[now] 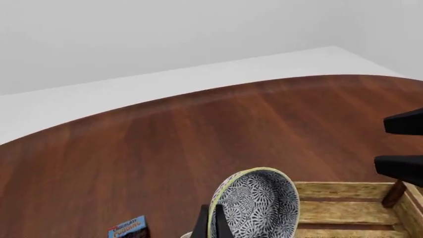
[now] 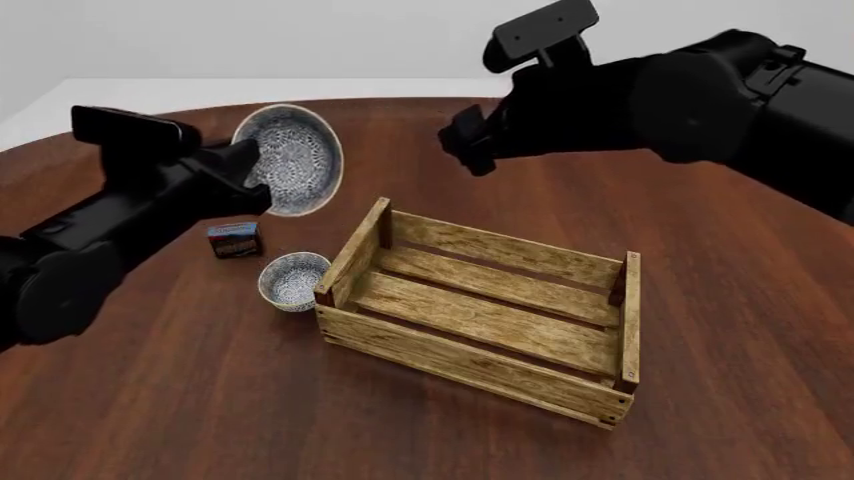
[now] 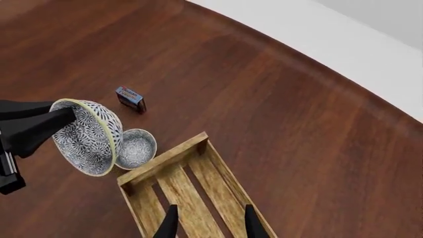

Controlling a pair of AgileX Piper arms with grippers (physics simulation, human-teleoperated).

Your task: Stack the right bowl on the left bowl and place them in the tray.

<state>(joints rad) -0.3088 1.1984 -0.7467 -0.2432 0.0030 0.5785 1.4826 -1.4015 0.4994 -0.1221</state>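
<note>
On the left side, my left hand (image 2: 247, 165) pinches the rim of the large patterned bowl (image 2: 290, 160), held tilted in the air above the small bowl (image 2: 292, 279), which rests on the table (image 2: 160, 400) touching the tray (image 2: 481, 318). Near them lies a small box (image 2: 234, 239). Farther right, my right hand (image 3: 208, 225) hovers spread and empty over the tray, probably waiting.

Black left gripper (image 2: 254, 170) raised off table, reaching in from left, fingers (image 1: 210, 224) pinched on rim of patterned blue-white bowl (image 2: 291, 160), bowl tipped on edge; black right gripper (image 3: 206, 220) high, pointing down, fingers parted, holding nothing
</note>
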